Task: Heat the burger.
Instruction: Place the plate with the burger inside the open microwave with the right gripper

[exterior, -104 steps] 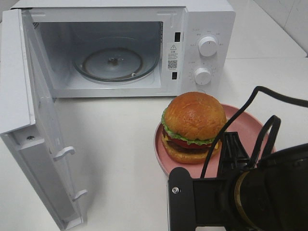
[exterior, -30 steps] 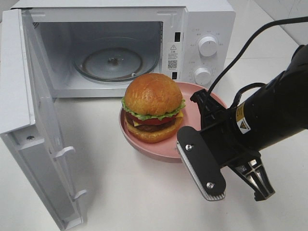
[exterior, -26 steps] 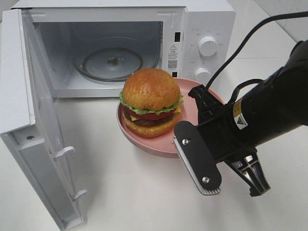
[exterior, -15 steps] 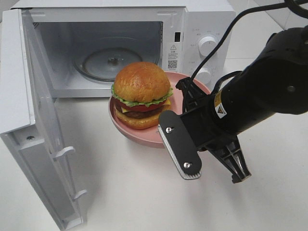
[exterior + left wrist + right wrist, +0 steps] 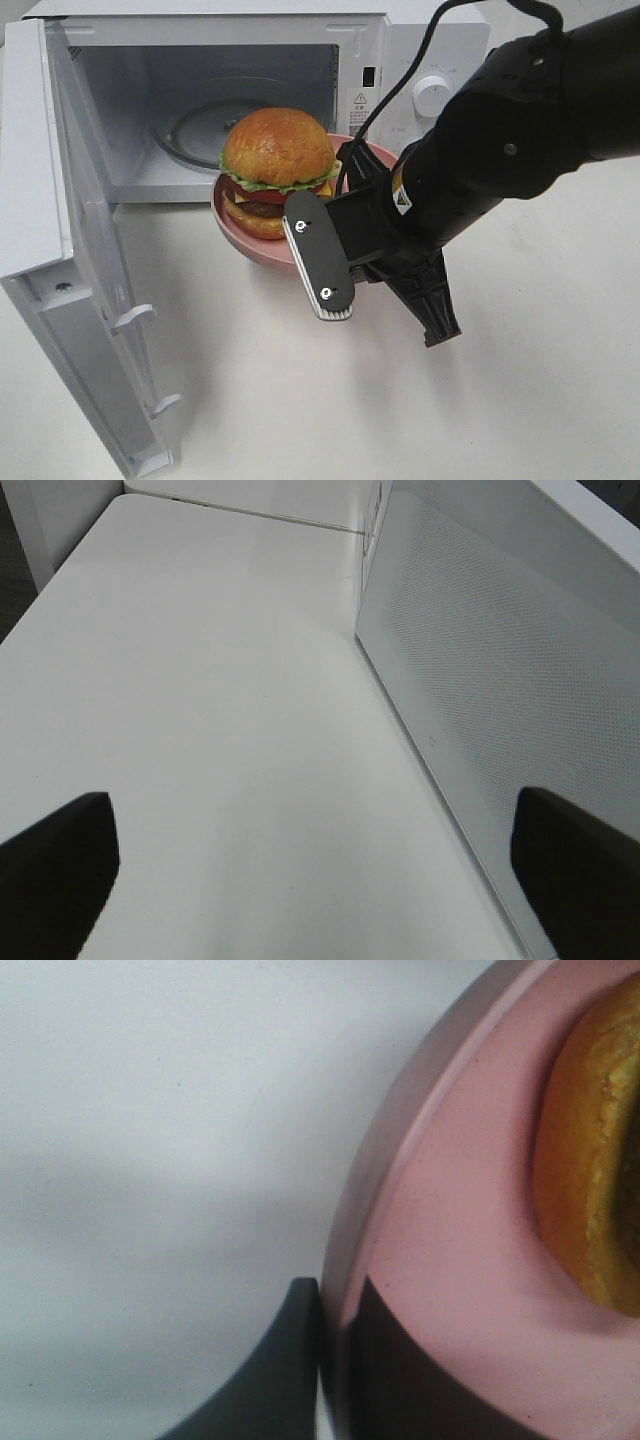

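while my right hand [image 5: 335, 1292] is clamped on the rim of the pink plate [image 5: 450, 1260], one finger [image 5: 285, 1360] pressing the rim's outer side and the other its inner face, the burger [image 5: 278, 150] stands upright on that plate, towards the side away from my grip. i see the plate and burger held just in front of the open mouth of the microwave [image 5: 400, 40], with the burger's bun overlapping the lower edge of the cavity from the high camera. behind it the glass turntable [image 5: 195, 125] lies bare inside. the door [image 5: 60, 200] is swung fully out to the left. my left hand [image 5: 310, 810] has its fingers wide apart with nothing between them, hanging over the white worktop [image 5: 200, 700] just beside the door's dotted outer face
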Motion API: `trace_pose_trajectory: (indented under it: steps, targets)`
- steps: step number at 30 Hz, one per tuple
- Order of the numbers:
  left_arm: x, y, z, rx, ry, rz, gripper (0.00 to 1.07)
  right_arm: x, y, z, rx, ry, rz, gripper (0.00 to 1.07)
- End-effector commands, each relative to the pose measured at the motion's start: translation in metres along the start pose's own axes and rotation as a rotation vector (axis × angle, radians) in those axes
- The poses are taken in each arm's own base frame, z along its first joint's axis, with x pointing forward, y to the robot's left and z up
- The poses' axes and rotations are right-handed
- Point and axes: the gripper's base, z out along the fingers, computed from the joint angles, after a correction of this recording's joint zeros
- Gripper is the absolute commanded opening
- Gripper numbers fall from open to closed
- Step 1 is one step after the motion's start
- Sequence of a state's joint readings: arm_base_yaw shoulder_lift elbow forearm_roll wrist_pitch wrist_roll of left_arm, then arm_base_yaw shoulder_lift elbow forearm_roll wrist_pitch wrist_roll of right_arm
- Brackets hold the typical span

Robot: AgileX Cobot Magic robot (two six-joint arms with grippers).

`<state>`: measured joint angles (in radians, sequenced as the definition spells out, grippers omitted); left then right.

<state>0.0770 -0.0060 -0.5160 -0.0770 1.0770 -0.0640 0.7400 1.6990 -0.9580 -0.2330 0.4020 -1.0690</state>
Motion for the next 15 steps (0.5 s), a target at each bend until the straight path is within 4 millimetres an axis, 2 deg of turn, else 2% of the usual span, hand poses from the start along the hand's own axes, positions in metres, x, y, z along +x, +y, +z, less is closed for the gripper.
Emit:
trace_pose_trajectory:
  steps: [1, 15]
  targets:
    - [0.0, 0.0, -0.003, 0.007, -0.028, -0.001, 1.0, -0.002, -0.013, -0.003, 0.054, -0.012, 0.005, 0.0]
    - [0.0, 0.0, -0.003, 0.007, -0.028, -0.001, 1.0, -0.011, -0.042, 0.01, 0.062, 0.003, 0.029, 0.0]
